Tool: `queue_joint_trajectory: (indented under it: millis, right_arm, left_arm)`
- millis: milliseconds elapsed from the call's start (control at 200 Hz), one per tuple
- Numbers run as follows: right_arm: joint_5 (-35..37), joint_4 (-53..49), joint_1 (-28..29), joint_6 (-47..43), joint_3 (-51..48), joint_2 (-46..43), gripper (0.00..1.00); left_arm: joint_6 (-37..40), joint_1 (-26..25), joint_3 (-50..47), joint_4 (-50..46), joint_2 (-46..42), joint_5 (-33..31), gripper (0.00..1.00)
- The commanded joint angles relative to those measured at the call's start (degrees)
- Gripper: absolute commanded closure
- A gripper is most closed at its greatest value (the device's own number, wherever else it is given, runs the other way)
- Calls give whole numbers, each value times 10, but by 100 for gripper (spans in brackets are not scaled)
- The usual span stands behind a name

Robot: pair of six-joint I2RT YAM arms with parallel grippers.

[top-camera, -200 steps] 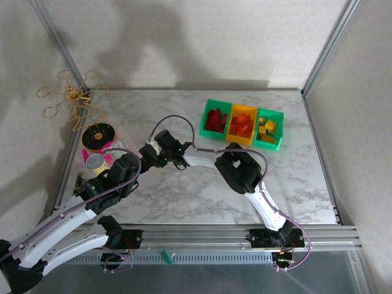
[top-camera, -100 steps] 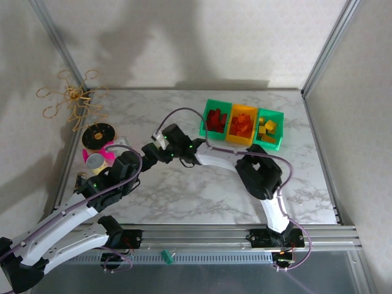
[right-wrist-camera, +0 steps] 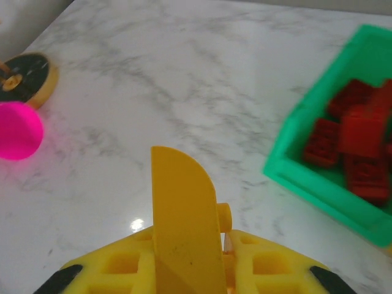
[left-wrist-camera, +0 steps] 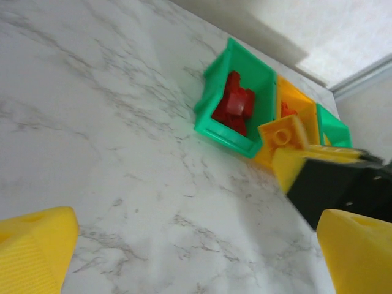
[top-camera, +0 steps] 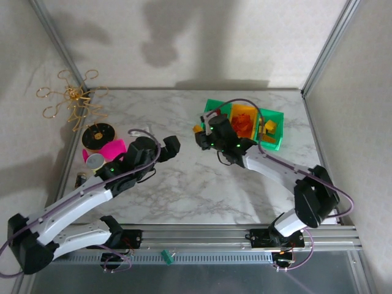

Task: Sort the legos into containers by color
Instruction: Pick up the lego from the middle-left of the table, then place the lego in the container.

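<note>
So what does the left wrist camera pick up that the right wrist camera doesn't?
The left wrist camera adds the orange middle bin, the far green bin, and an outside look at the right claw, shut on a yellow brick. The right wrist camera adds the pink cup and the black-and-yellow spool. Both share the marble table and the green bin holding red bricks.
</note>
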Motion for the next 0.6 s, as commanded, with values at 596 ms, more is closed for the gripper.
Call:
queue_joint_trajectory:
  millis: [596]
  right_arm:
    - [134, -17, -329, 74, -6, 46, 80]
  left_arm:
    - [65, -107, 116, 185, 245, 87, 0]
